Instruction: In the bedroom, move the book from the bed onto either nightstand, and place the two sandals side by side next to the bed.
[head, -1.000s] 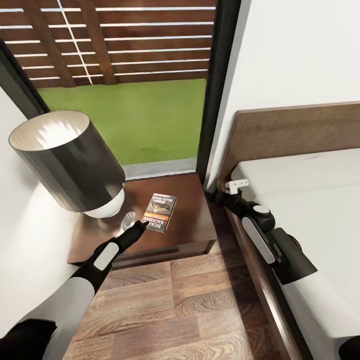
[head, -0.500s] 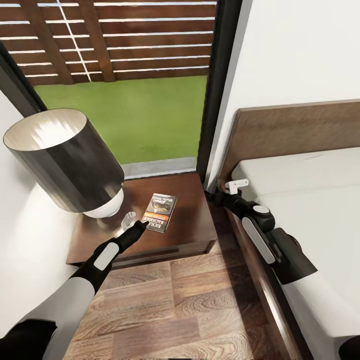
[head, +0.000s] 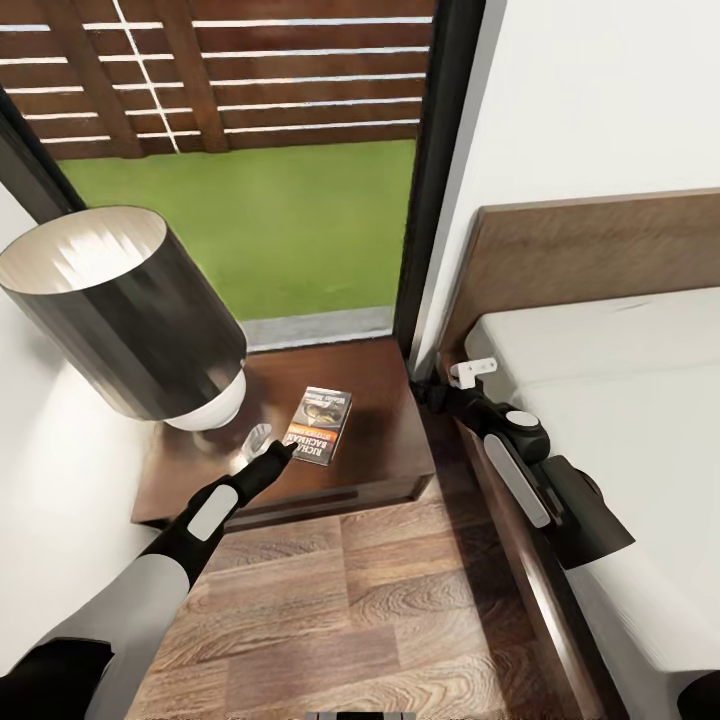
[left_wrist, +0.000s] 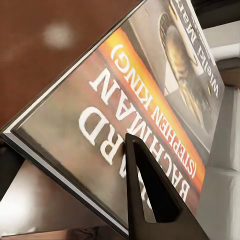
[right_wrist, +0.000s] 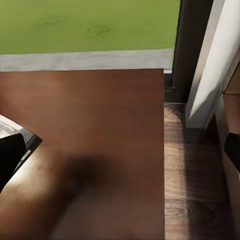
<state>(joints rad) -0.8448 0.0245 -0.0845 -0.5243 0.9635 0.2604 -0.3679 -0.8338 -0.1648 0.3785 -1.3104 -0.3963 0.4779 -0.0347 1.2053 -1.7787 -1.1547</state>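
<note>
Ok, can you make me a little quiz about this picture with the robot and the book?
1. True or false: the book lies flat on the nightstand.
2. What stands on the nightstand? A) a lamp B) a teddy bear C) a clock
3. Fill in: the left claw is right at the book's ____ edge.

Key:
1. False. It is held in the left claw above the dark wood top, cover up.
2. A. The lamp, with its dark round shade, stands on the side away from the bed.
3. Near. The left wrist view shows a finger over the cover; the claw is gripping the book.
</note>
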